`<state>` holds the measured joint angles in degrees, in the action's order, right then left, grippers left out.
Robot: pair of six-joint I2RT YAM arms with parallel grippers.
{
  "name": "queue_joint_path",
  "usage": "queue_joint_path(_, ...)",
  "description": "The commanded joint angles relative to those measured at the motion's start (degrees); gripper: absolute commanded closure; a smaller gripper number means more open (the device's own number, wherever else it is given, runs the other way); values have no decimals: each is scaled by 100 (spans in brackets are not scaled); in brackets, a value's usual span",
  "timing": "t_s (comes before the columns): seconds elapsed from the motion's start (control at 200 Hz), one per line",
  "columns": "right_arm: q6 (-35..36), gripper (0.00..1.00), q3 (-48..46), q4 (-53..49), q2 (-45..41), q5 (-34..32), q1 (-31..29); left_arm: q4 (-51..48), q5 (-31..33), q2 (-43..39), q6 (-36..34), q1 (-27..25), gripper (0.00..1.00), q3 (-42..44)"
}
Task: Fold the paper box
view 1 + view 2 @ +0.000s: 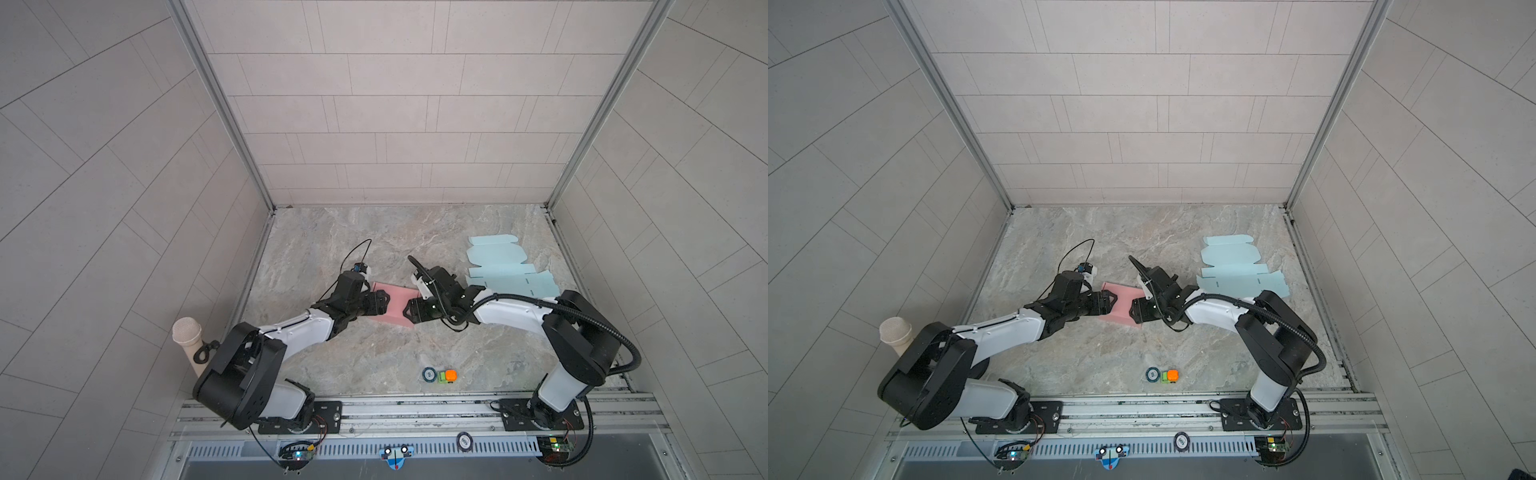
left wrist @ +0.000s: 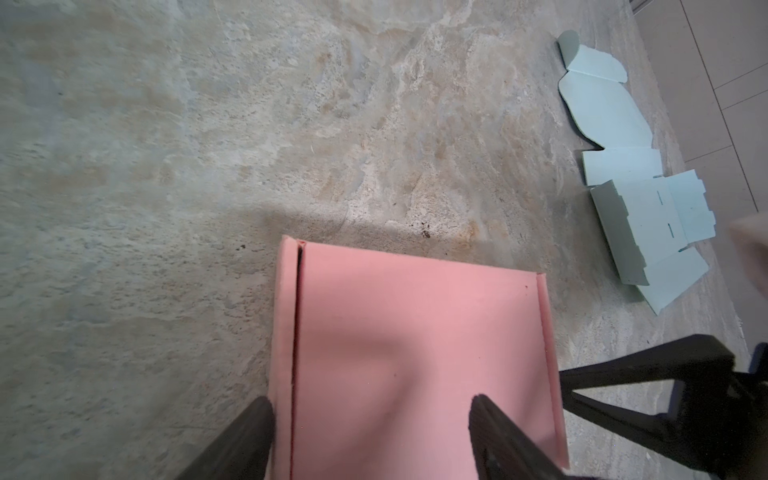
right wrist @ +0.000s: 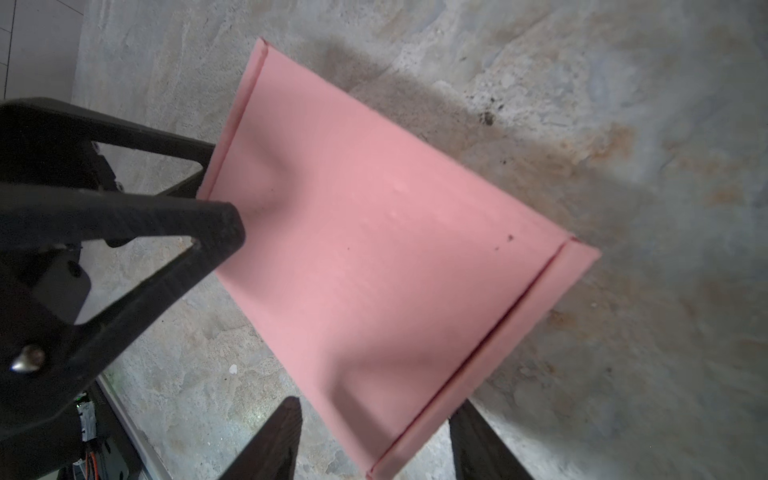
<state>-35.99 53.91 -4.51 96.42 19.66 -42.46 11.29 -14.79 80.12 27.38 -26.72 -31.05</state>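
Observation:
A pink paper box [image 1: 397, 305] [image 1: 1121, 307], folded up with its lid down, lies mid-table between both grippers. My left gripper [image 1: 385, 301] [image 2: 372, 405] is open at the box's left end. One finger sits beside the side strip and the other is over the lid [image 2: 415, 332], which is in shadow there. My right gripper [image 1: 409, 312] [image 3: 376, 409] is open at the opposite end and straddles a box corner [image 3: 390, 453]. Bare table shows beside one of its fingers. A flat light-blue box blank [image 1: 505, 270] [image 2: 648, 224] lies unfolded at the back right.
A beige mesh-topped cylinder [image 1: 187, 334] stands at the table's left edge beside the left arm. A small round blue disc [image 1: 429, 374] and a green-and-orange block [image 1: 447, 375] lie near the front. The metal rail [image 1: 415, 409] runs along the front, and tiled walls close three sides.

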Motion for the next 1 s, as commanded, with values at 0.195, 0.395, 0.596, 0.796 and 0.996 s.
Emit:
queue_joint_path(0.195,295,40,800,-78,541,40,117,143,-91,-15,-35,211,23,89)
queue_joint_path(0.395,368,41,1422,-149,1063,184,226,248,-230,117,-64,504,23,-12)
queue_joint_path(0.596,399,41,1954,-238,1465,240,266,376,-303,391,-64,638,23,-220)
queue_joint_path(0.796,435,42,2212,-336,1678,269,345,513,-369,571,-27,972,23,-280)
queue_joint_path(0.996,443,40,2039,-331,1449,88,422,254,-113,341,-152,1037,15,-280)
